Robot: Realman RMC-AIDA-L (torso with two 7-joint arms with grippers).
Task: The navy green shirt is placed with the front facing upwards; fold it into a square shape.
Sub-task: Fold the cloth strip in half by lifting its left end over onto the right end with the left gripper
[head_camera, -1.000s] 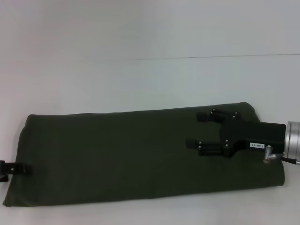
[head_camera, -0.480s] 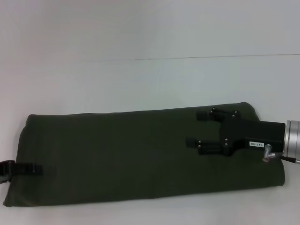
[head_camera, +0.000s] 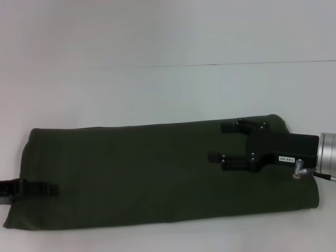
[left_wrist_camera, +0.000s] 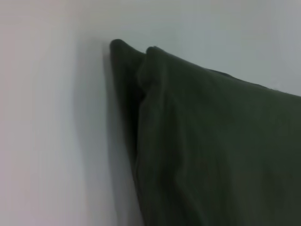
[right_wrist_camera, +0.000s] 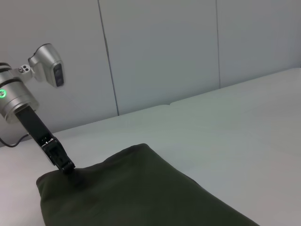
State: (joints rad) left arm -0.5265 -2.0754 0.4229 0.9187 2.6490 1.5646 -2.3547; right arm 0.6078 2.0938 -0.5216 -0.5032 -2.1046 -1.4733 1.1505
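Note:
The navy green shirt (head_camera: 147, 173) lies on the white table as a long folded strip running left to right, plain side up, with no lettering showing. My right gripper (head_camera: 223, 143) hovers over its right end, open, with nothing between the fingers. My left gripper (head_camera: 50, 187) reaches in low from the left edge onto the strip's left end. The right wrist view shows the left gripper (right_wrist_camera: 68, 167) with its tip down on the far end of the shirt (right_wrist_camera: 131, 193). The left wrist view shows a layered folded corner of the shirt (left_wrist_camera: 211, 141).
The white table (head_camera: 157, 94) stretches behind the shirt, with a thin seam (head_camera: 236, 64) across it. Grey wall panels (right_wrist_camera: 160, 52) stand beyond the table.
My left gripper has slid rightward from the edge onto the shirt's left end. The right gripper has shifted only slightly over the right end.

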